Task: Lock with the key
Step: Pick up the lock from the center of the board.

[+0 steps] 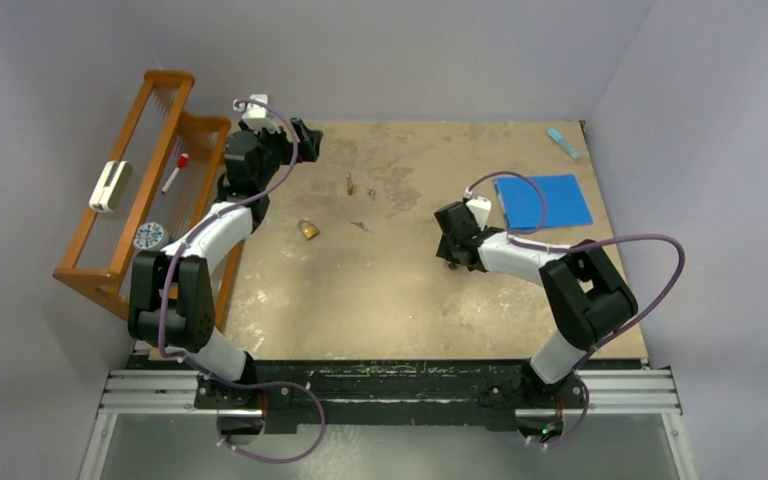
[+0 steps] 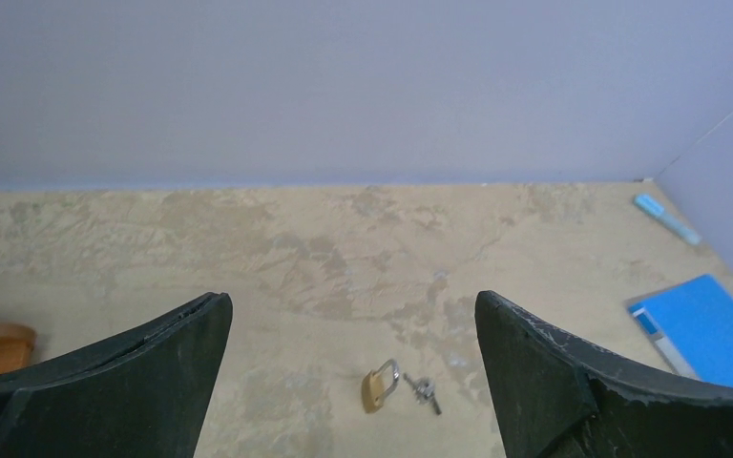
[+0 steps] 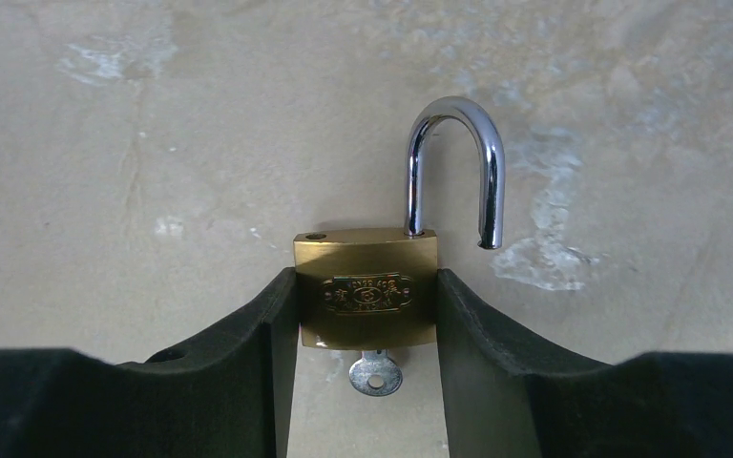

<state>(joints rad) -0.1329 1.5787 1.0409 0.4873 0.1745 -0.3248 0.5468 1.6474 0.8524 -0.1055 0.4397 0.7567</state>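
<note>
My right gripper (image 3: 366,303) is shut on the body of a brass padlock (image 3: 366,256), one finger on each side. Its silver shackle (image 3: 450,157) is up and open, with the free end clear of the body. A silver key (image 3: 375,373) sticks out of the bottom of the lock between my fingers. In the top view the right gripper (image 1: 454,247) is low over the table's middle right and hides the lock. My left gripper (image 1: 306,140) is open and empty at the far left, raised above the table.
A second brass padlock (image 1: 308,229) lies left of centre with loose keys (image 1: 360,225) beside it. A third small padlock (image 2: 378,386) and keys (image 2: 424,391) lie further back. A blue folder (image 1: 542,201) lies at the right, and a wooden rack (image 1: 130,190) stands at the left.
</note>
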